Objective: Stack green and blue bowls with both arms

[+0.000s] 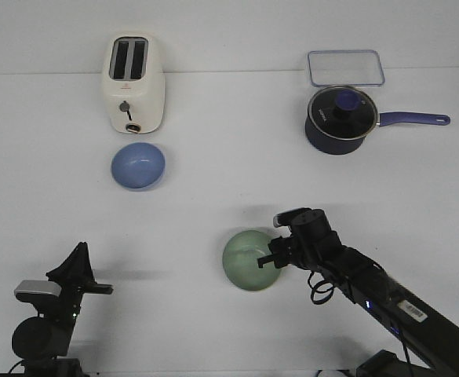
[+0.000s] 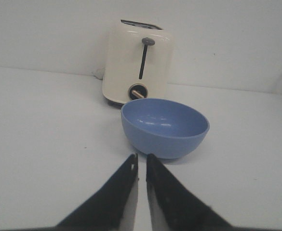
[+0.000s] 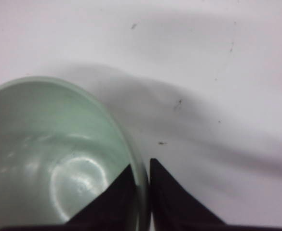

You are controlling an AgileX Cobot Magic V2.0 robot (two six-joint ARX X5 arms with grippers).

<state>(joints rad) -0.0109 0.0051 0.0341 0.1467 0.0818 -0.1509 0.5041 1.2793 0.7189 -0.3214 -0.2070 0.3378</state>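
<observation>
Right end effector [image 1: 275, 259] pinched onto the right-hand rim of the green bowl [image 1: 249, 261], one finger inside the wall and one outside; bowl upright on the counter [image 1: 213, 204], near front centre. Left end effector [image 2: 141, 161] nearly closed, a narrow slit between its fingers, holding nothing, well short of the blue bowl [image 2: 165, 126]. Blue bowl upright just in front of the toaster [image 1: 133, 85], at rear left. Saucepan [image 1: 340, 118] and container [image 1: 345, 67] at rear right.

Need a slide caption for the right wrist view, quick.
Right gripper pinching the green bowl by its rim on the white table.
</observation>
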